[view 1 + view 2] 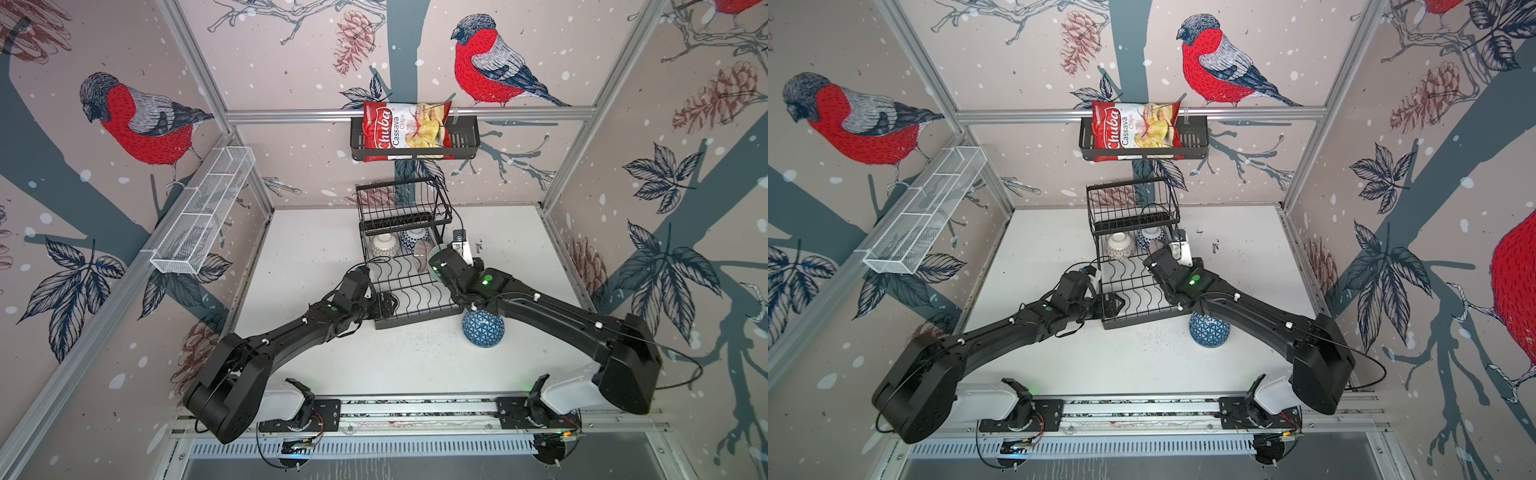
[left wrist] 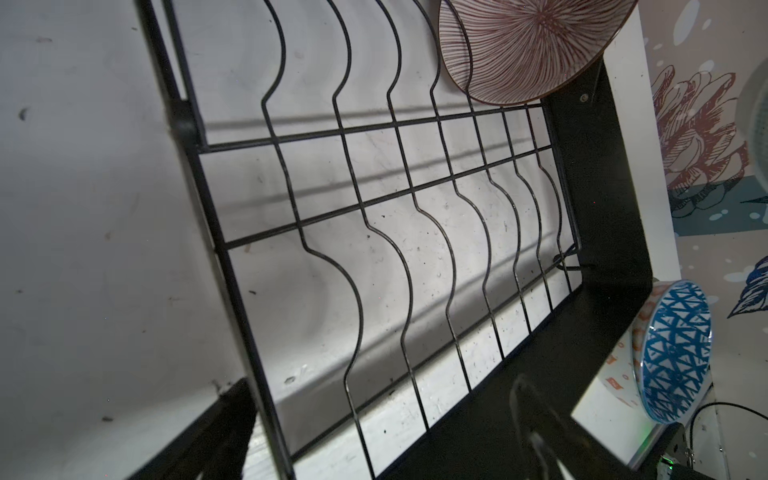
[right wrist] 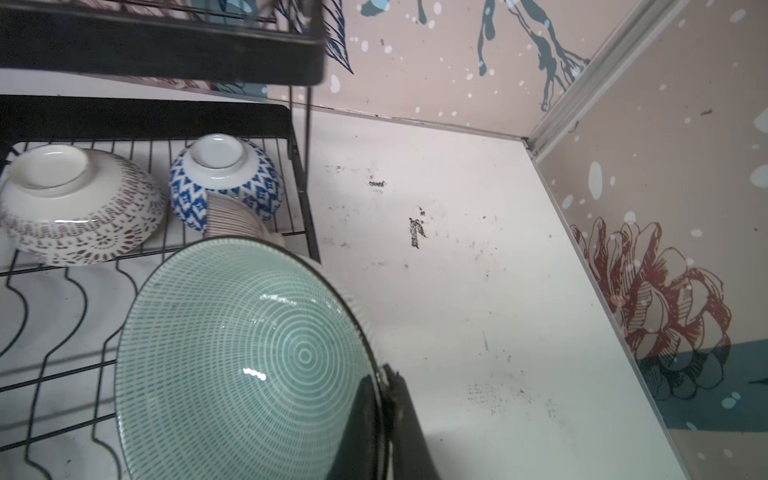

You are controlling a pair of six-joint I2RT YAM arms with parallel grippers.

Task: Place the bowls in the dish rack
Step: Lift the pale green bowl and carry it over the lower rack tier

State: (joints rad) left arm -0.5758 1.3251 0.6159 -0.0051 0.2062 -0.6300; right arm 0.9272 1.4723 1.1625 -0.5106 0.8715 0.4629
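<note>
Five bowls show from where I stand, and four of them are at the dish rack (image 1: pixel 419 321). Furthest in, under the raised basket tier (image 1: pixel 401 203), the dotted white bowl (image 3: pixel 79 203) and the blue diamond bowl (image 3: pixel 226 178) sit side by side, mouths down and foot rings up. Just in front of the blue one, close against it, the mauve striped bowl (image 2: pixel 536 45) stands on its rim in the wavy wires.

The pale green bowl (image 3: pixel 245 357) is next in that row, at the right side of the lower tier (image 1: pixel 409 286). It is up on edge and tilted, with its mouth turned to the left, toward the mauve bowl's side, and its back to the right. The right pincer (image 3: pixel 382 399) is clamped on its rim, one finger inside and one outside. Whether the bowl touches the wires I cannot tell.

The left pincer (image 1: pixel 385 306) hangs spread wide with nothing in it over the rack's near left corner. On the white surface (image 1: pixel 395 365), just off the near right corner, the blue triangle bowl (image 1: pixel 483 328) lies mouth down, partly under the right arm (image 1: pixel 540 307).

High on the back rail a black basket (image 1: pixel 465 139) holds a chip bag (image 1: pixel 405 131). A white mesh trough (image 1: pixel 203 212) hangs on the left wall.
</note>
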